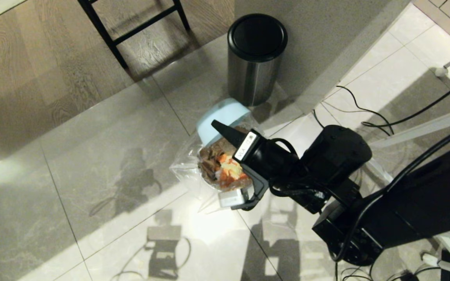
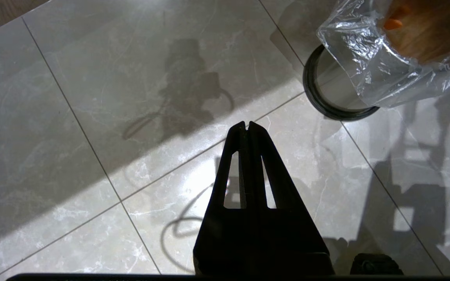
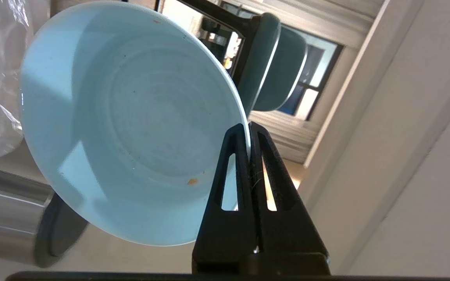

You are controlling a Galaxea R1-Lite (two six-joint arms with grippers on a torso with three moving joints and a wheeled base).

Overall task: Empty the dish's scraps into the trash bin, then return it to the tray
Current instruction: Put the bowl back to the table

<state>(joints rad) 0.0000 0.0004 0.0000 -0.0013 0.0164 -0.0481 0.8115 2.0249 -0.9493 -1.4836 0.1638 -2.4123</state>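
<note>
The right tool [image 3: 248,134] reaches forward on its bent arm, fingers pinched tight. The left tool [image 2: 247,125] hangs parked, fingers pressed together.

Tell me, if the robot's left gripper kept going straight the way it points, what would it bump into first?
Probably just the tiled floor. The left gripper points down at bare tiles, and the trash bin stands off to one side of that line.
</note>
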